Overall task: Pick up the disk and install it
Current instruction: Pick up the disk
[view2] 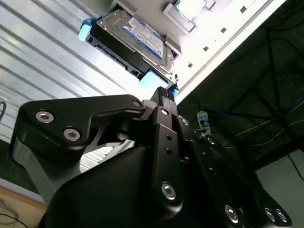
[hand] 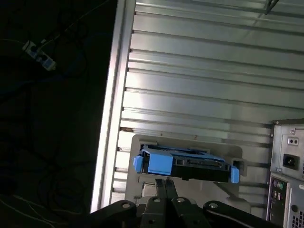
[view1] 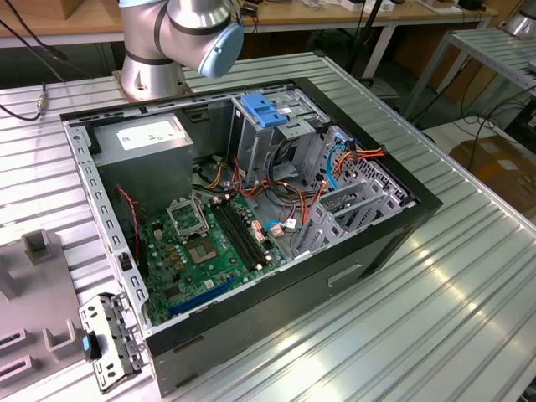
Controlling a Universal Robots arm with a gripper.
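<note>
The disk (view2: pixel 137 35) (hand: pixel 190 164) is a dark flat drive with a white-and-blue label and blue side rails. It lies on a pale grey holder (hand: pixel 190 142) on the ribbed metal table, near the table's edge. My gripper (view2: pixel 164 92) (hand: pixel 165 183) is well above the disk's near blue rail, its two thin fingers pressed together and shut. Nothing shows between the fingers, and the tips do not touch the rail. In the exterior view the arm's base and elbow (view1: pixel 180 33) stand behind the open computer case (view1: pixel 251 209).
Inside the case are a blue-topped drive bay (view1: pixel 264 109), a grey power-supply box (view1: pixel 151 134), the green motherboard and loose cables. The case's rear panel (hand: pixel 287 166) stands close beside the holder. The table edge (hand: pixel 109 118) drops off to dark floor with cables.
</note>
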